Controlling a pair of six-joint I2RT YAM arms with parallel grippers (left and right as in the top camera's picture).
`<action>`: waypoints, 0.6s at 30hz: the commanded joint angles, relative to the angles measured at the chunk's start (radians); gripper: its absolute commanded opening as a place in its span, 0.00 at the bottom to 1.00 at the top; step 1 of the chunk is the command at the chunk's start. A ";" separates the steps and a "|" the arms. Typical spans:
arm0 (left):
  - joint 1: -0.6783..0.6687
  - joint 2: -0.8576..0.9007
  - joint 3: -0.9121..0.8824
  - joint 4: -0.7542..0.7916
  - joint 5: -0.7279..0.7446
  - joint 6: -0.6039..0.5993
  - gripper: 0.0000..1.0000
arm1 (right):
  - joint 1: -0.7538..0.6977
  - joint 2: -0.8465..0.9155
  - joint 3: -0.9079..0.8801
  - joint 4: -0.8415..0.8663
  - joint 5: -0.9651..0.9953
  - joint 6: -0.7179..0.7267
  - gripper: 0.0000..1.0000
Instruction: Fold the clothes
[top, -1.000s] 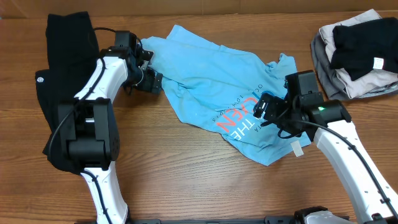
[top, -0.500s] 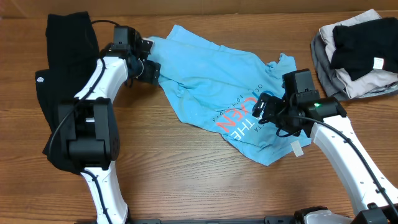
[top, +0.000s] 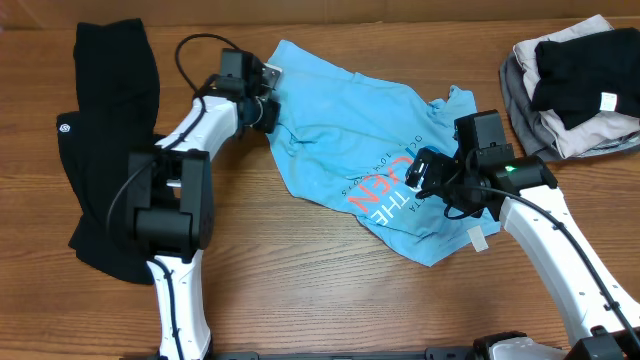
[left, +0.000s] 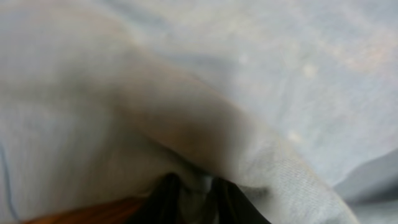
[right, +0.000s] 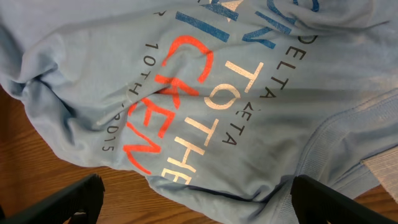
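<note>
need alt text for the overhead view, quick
A crumpled light blue T-shirt with red and white lettering lies on a wooden table. The left gripper pinches its upper-left edge; the open right gripper hangs over the lettering. A black garment lies at far left, a pile of clothes at top right.

Light blue T-shirt (top: 330, 140) unfolded and rumpled across mid-table, print side up. Red and white lettering (top: 385, 190) toward its lower right, upper left edge bunched into a raised fold. Long black garment (top: 105, 150) stretched lengthwise along the table's left side, apart from the shirt, small white round logo (top: 66, 127) near its left edge. Folded grey, black and beige garments (top: 570, 90) stacked far right.
</note>
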 joint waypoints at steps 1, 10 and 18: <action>-0.028 0.052 0.006 -0.008 0.013 -0.018 0.21 | 0.005 0.000 -0.008 0.010 0.017 0.004 1.00; -0.031 0.050 0.088 -0.128 -0.086 -0.097 0.04 | 0.005 0.000 -0.008 0.014 0.017 0.004 1.00; -0.033 0.051 0.088 -0.336 -0.360 -0.097 0.04 | 0.005 0.000 -0.008 0.014 0.017 0.004 1.00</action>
